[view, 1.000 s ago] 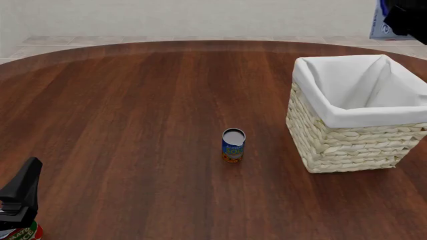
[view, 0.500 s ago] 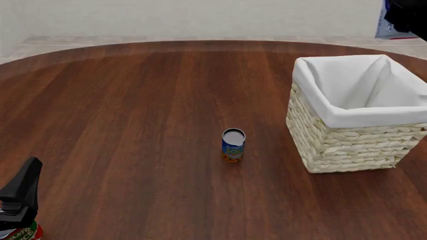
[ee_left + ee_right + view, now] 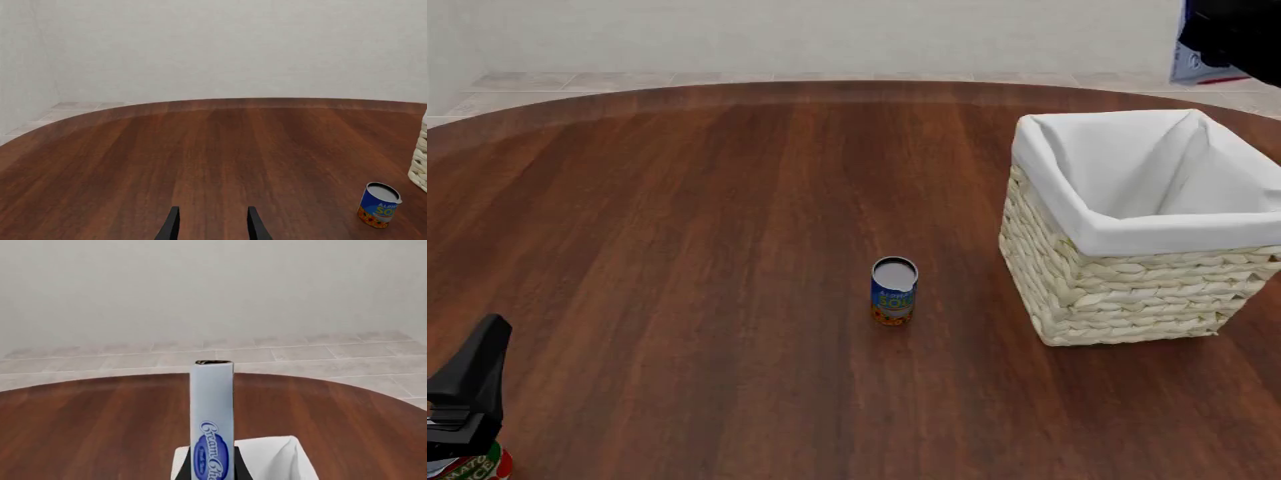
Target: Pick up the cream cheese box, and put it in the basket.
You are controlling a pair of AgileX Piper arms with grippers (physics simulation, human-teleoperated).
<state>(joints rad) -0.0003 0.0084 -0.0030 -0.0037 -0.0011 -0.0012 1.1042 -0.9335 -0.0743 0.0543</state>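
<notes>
The cream cheese box [image 3: 212,420] stands on end between the fingers of my right gripper [image 3: 212,473], which is shut on it, high above the table. In the front view only a blue-white sliver of the box [image 3: 1189,62] shows beside the dark right gripper [image 3: 1232,32] at the top right, beyond the far rim of the basket [image 3: 1121,285]. A corner of the basket's white lining [image 3: 273,460] lies below the box. My left gripper [image 3: 212,226] is open and holds nothing, low at the near left [image 3: 471,385].
A small blue-and-orange can [image 3: 894,290] stands upright mid-table, left of the basket, and shows in the left wrist view too [image 3: 379,205]. A red-and-green labelled object [image 3: 478,468] sits under the left gripper. The round wooden table's far edge [image 3: 827,85] meets a tiled floor.
The right gripper with the box drifted slightly right, then back left, at the top right corner. The left arm, can and basket have not moved.
</notes>
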